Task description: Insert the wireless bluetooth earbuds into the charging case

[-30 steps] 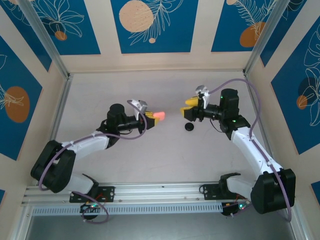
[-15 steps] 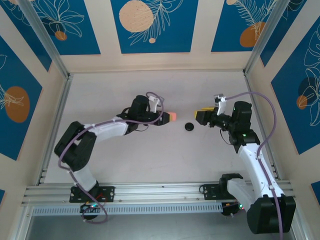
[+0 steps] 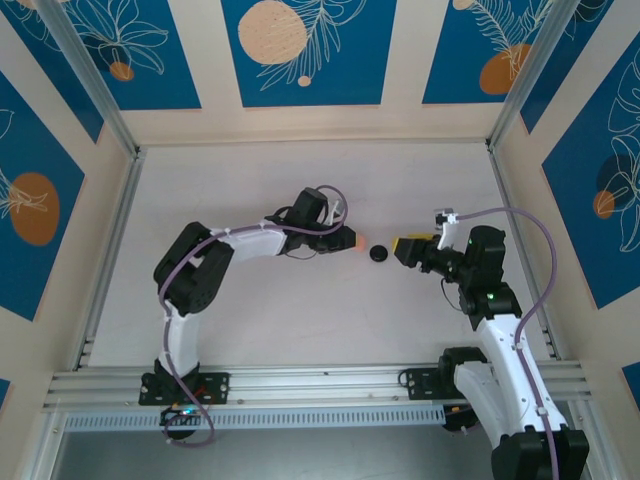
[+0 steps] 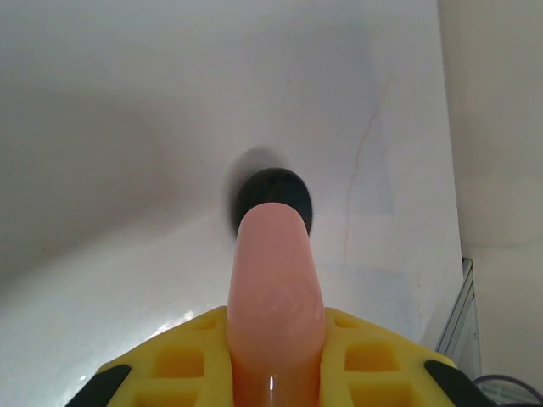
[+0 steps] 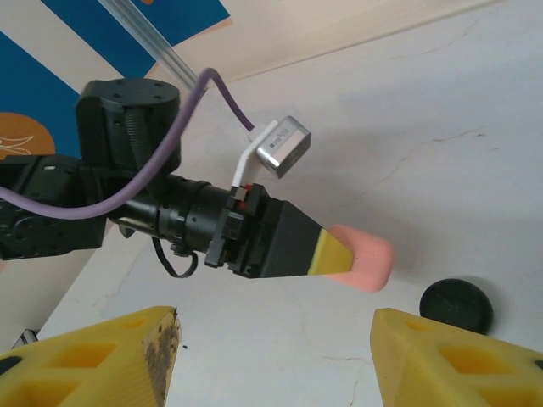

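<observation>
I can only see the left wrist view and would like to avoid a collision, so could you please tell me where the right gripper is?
Observer: In the top view the right gripper sits just right of the black round piece, roughly facing the left gripper across it.
Operator: Thank you. Is it open?
Observer: Yes. The right wrist view shows its yellow fingers spread wide with nothing between them.
Operator: Is what I am holding touching the black piece?
Observer: No. In the right wrist view the salmon-pink piece sticks out of the left gripper, and a clear gap separates it from the black piece.
</observation>
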